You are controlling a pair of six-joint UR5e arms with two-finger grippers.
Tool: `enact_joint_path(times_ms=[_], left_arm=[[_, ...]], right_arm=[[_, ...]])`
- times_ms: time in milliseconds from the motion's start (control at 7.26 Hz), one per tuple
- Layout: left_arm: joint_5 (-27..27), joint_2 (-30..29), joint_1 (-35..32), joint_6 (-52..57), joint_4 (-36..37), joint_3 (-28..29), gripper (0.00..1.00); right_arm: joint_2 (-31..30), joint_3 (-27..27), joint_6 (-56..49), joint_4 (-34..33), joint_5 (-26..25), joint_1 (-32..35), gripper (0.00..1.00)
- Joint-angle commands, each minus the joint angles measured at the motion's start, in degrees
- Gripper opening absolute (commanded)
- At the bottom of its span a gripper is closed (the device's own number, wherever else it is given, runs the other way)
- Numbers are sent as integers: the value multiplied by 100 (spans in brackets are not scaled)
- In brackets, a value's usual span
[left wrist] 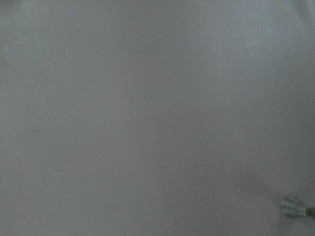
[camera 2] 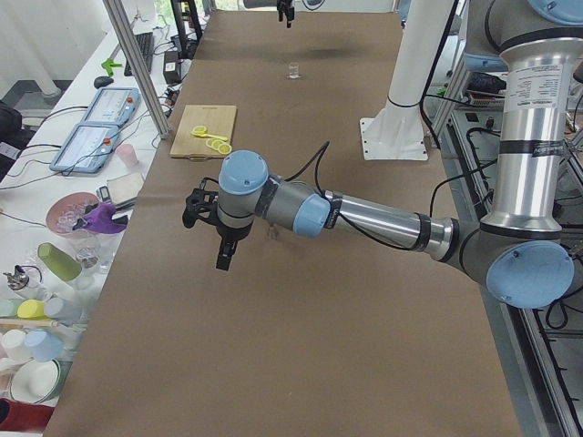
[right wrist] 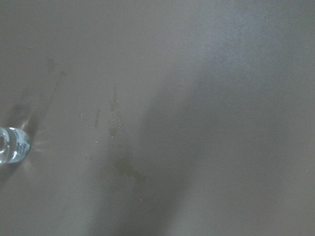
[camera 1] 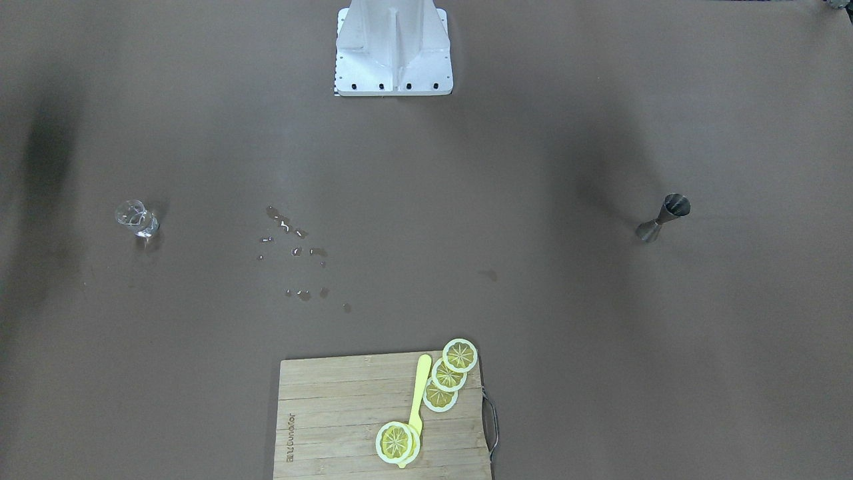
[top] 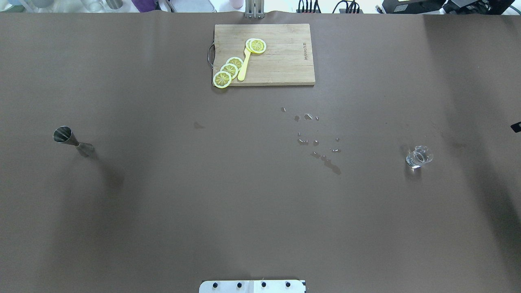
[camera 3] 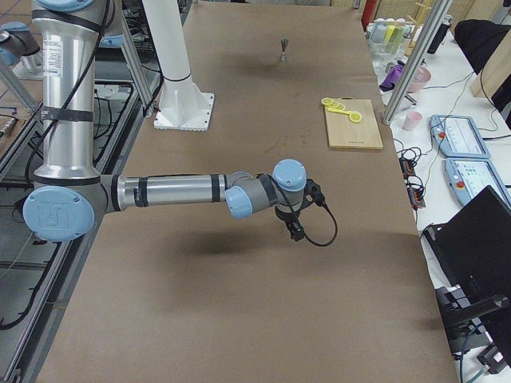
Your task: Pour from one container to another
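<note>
Well apart, jigger (top: 74, 141) and glass cup (top: 419, 157) stand upright — contents unclear

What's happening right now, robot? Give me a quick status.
Robot's left hand and right hand hold nothing; open or shut unclear. Apart and untouched: metal measuring cup, glass. Some drops spilled between them.

marking: one dark brand imprint, printed sideways near a short edge of the wooden cutting board (camera 1: 333, 400) | legibility: letters too small and blurred to spell out | other readable text: none
</note>
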Motion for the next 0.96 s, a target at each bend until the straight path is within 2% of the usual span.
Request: enact_joint_path(times_ms=[0,275,413,551,826], left_arm=[[16,-93,229,-668,-349,-107,97],[34,-173,432,-1178,-621,-213,97],[251,-164,546,-1302,-621,-440,97],[680,-129,816,-1512,-665,-651,97],[1182,-120,1343,-2536,-1329,-758,97]], right_arm=[[-247,17,1537,1833,80,-436,100],[-266,218,2383,2454,28,-781,100],[-362,228,2536,2918,-234,-817,100],[-441,245,2659,3236,-385,-826,95],[-477,237,3177,3477,-683,-1140,95]])
